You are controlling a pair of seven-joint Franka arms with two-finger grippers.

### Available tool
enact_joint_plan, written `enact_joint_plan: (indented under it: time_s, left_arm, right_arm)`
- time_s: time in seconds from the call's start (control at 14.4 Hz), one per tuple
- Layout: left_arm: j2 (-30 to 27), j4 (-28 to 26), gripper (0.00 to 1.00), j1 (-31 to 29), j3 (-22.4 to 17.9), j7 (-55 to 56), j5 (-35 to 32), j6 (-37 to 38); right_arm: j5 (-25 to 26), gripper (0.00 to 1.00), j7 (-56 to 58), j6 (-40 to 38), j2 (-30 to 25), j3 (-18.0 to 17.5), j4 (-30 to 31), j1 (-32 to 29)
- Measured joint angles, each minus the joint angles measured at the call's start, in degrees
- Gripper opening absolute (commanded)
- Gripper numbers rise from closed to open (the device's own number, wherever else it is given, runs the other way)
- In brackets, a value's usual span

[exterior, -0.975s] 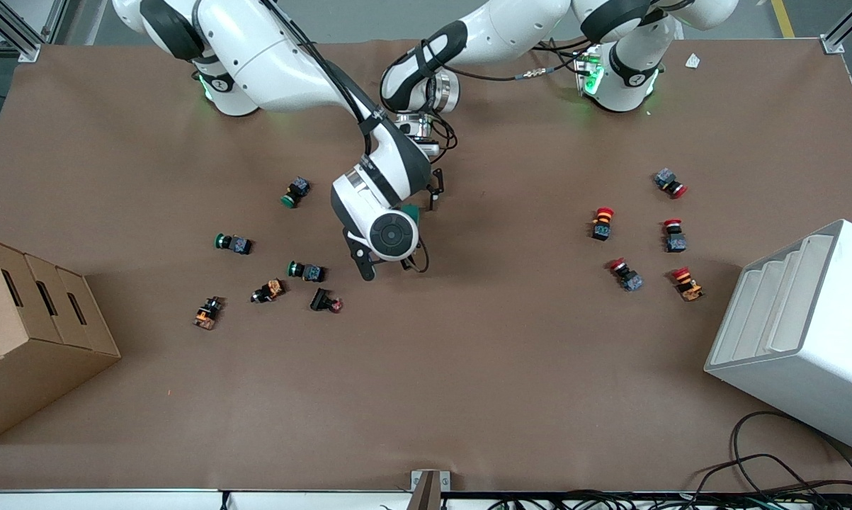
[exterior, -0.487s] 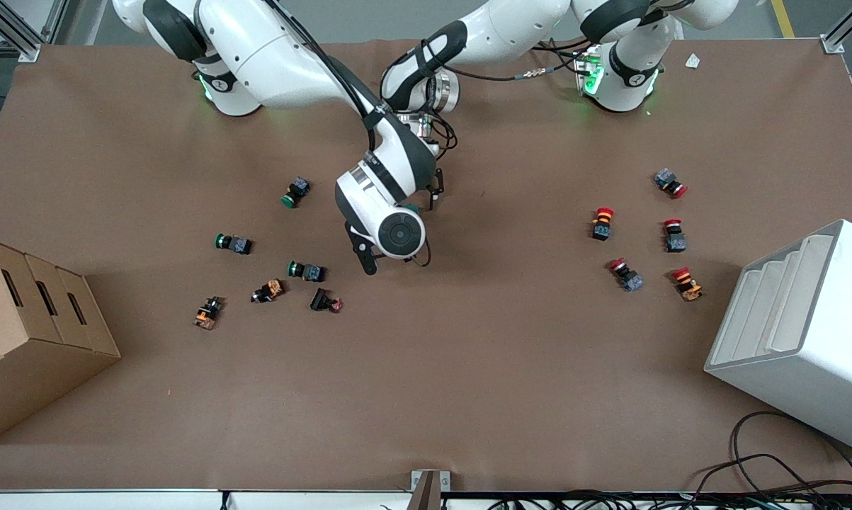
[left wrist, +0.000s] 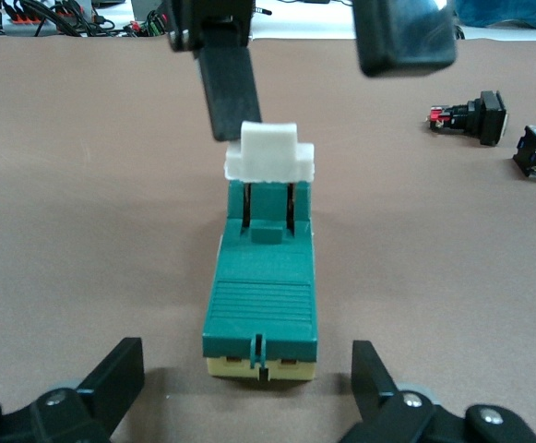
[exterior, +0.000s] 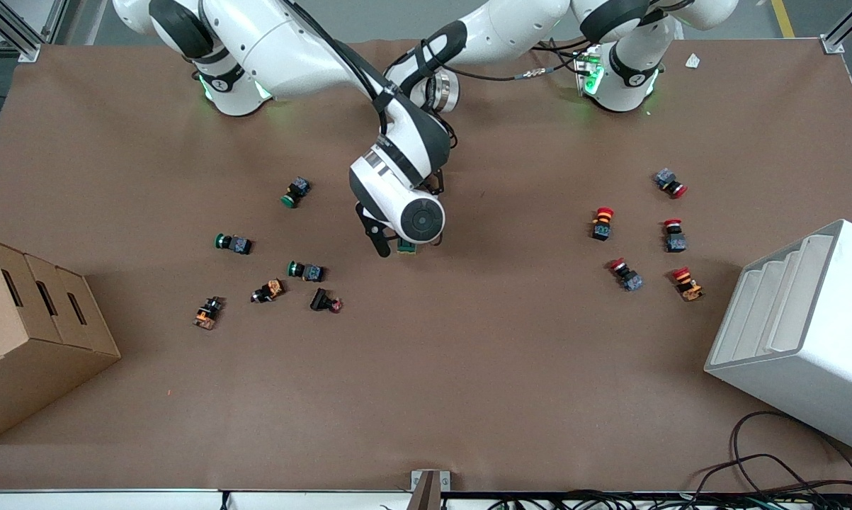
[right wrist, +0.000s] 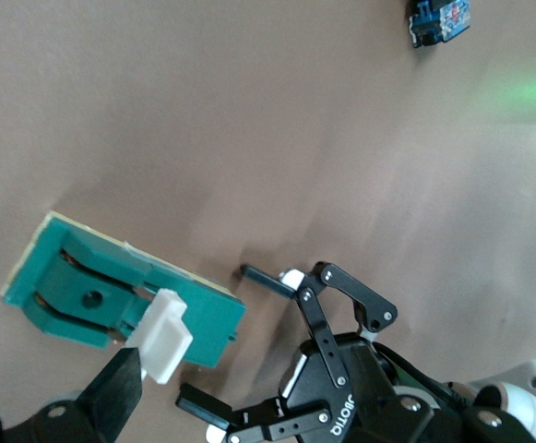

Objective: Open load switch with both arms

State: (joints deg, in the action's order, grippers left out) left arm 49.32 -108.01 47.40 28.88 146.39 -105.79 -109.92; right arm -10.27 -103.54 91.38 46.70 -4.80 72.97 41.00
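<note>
The load switch (left wrist: 260, 295) lies flat mid-table, its white lever (left wrist: 269, 152) raised at one end. It looks light, rigid and smooth, likely to slide unless braced. The left gripper (left wrist: 247, 397) is spread around the body's base end, not touching. The right gripper (left wrist: 327, 55), spread, has one finger (left wrist: 229, 88) beside the lever.

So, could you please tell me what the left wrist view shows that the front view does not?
Only the left wrist view: the dark-green rectangular load switch whole, its white lever, the open left tool astride its cream end, the open right tool at the lever. Only the front view: the brown cardboard box, the white stepped rack, the red-capped push buttons toward the left arm's end. Both: the brown table and part of the switch.
</note>
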Motion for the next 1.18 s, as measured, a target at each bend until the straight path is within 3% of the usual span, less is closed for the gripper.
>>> enact_joint_plan:
  time_s: [0.91,1.18]
  left_arm:
    - [0.04,0.00,0.99,0.03,0.00,-0.74,-0.02,0.03]
    - [0.03,0.19,0.99,0.03,0.09,-1.47,0.40,0.03]
  right_arm:
    - [1.38,1.00,-0.16,0.24,0.14,-0.05,3.53,0.93]
    - [5.07,1.00,2.96,0.27,0.04,0.23,3.38,0.66]
